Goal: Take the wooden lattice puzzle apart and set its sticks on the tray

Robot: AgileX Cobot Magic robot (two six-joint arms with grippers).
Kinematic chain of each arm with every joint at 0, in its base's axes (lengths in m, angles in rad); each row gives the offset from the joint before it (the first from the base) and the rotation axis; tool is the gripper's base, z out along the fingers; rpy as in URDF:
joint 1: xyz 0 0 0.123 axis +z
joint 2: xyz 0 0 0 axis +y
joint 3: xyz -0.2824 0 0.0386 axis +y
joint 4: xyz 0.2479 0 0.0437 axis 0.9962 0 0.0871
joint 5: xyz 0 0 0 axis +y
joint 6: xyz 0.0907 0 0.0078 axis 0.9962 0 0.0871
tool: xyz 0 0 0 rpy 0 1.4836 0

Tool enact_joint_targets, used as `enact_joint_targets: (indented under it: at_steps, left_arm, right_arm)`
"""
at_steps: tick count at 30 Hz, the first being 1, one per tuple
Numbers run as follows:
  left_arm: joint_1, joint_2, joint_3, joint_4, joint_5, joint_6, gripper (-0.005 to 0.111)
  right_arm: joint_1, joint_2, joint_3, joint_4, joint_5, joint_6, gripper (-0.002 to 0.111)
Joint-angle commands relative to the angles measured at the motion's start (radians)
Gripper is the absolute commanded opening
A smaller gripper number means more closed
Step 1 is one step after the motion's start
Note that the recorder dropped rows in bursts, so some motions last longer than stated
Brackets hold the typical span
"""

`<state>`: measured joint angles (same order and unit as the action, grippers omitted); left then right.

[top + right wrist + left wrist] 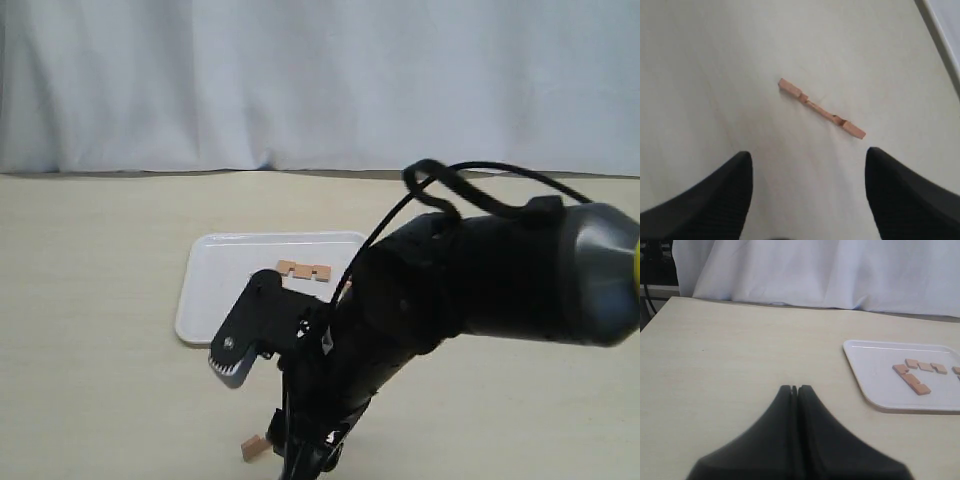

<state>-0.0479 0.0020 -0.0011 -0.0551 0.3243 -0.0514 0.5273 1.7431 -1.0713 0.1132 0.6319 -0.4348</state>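
Note:
No assembled lattice puzzle shows in any view. One reddish-brown notched stick (821,107) lies alone on the table, just beyond my right gripper (807,155), which is open and empty above it. In the exterior view that stick's end (253,448) peeks out under the right arm, whose toothed finger (235,362) hangs near the white tray (215,290). On the tray (875,385) lie a notched stick (926,366), a slanted stick (912,381) and part of a third (956,370). My left gripper (795,388) is shut on nothing, over bare table away from the tray.
The bulky black right arm (470,280) covers the tray's right side and part of the table in the exterior view. A white curtain (320,80) hangs behind the table's far edge. The tray's rim (945,35) shows at one corner of the right wrist view.

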Motion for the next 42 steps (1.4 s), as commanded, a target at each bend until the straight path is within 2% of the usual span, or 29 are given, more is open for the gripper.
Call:
enact_joint_targets:
  at_steps: [1,6,14,22,26,27,28,36,42]
  left_arm:
    - [0.0,-0.002,0.001,0.002,-0.006,0.003,0.0]
    - [0.0,-0.002,0.001,0.002,-0.006,0.003,0.0]
    - [0.0,-0.002,0.001,0.002,-0.009,0.003,0.0]
    - [0.0,-0.002,0.001,0.002,-0.009,0.003,0.0]
    - [0.0,-0.002,0.001,0.002,-0.009,0.003,0.0]
    - [0.0,-0.002,0.001,0.002,-0.009,0.003,0.0]
    - [0.0,-0.002,0.001,0.002,-0.009,0.003,0.0]
    - [0.0,-0.002,0.001,0.002,-0.004,0.003,0.0]
    - [0.0,-0.002,0.001,0.002,-0.004,0.003,0.0]
  right_arm:
    - [0.054,0.039,-0.026,-0.203,-0.048,-0.045,0.063]
    - [0.092,0.091,-0.028,-0.298,-0.111,-0.074,0.063]
    - [0.095,0.157,-0.028,-0.313,-0.118,-0.11,0.063]
    - [0.095,0.213,-0.028,-0.313,-0.203,-0.112,0.061]
    - [0.095,0.215,-0.028,-0.316,-0.205,-0.173,0.032]
    - [0.095,0.22,-0.028,-0.316,-0.205,-0.201,0.022]
    - [0.095,0.224,-0.028,-0.316,-0.205,-0.208,0.007]
    - [0.137,0.121,-0.051,-0.301,-0.228,-0.191,0.005]
    - [0.117,0.054,-0.062,-0.301,-0.239,0.003,0.005]
